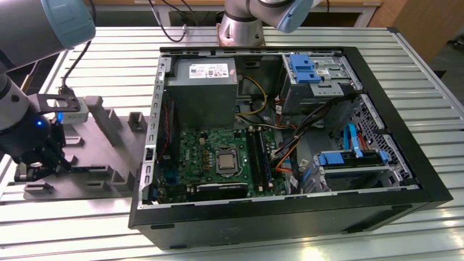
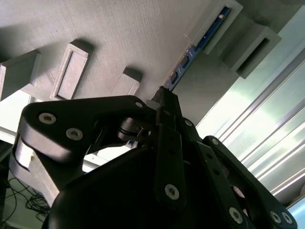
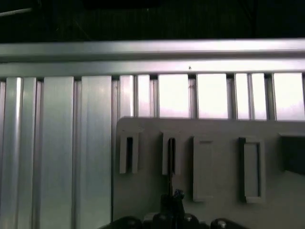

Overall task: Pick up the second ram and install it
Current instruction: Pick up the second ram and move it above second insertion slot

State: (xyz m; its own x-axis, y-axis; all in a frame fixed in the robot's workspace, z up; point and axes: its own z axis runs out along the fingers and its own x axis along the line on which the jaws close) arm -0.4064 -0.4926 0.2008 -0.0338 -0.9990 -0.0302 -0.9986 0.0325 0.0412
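Observation:
The second ram (image 2: 191,51) is a thin bluish board standing on edge in a slot of the grey fixture plate (image 2: 119,33). In the first wrist view the second ram (image 3: 170,164) shows edge-on inside a slotted block. My gripper (image 2: 164,94) has its dark fingers closed together on the stick's near end, and in the first wrist view the gripper (image 3: 172,204) sits right over that slot. In the exterior view the gripper (image 1: 38,163) hangs low over the fixture plate (image 1: 98,163) at the exterior view's left, well apart from the motherboard's black memory slots (image 1: 259,157).
An open computer case (image 1: 290,215) lies on the slatted metal table (image 1: 435,81), with its motherboard (image 1: 206,147), grey power supply (image 1: 203,87), blue drive cages (image 1: 305,68) and loose cables (image 1: 290,152). Raised grey fixture blocks (image 1: 116,128) stand between the gripper and the case wall.

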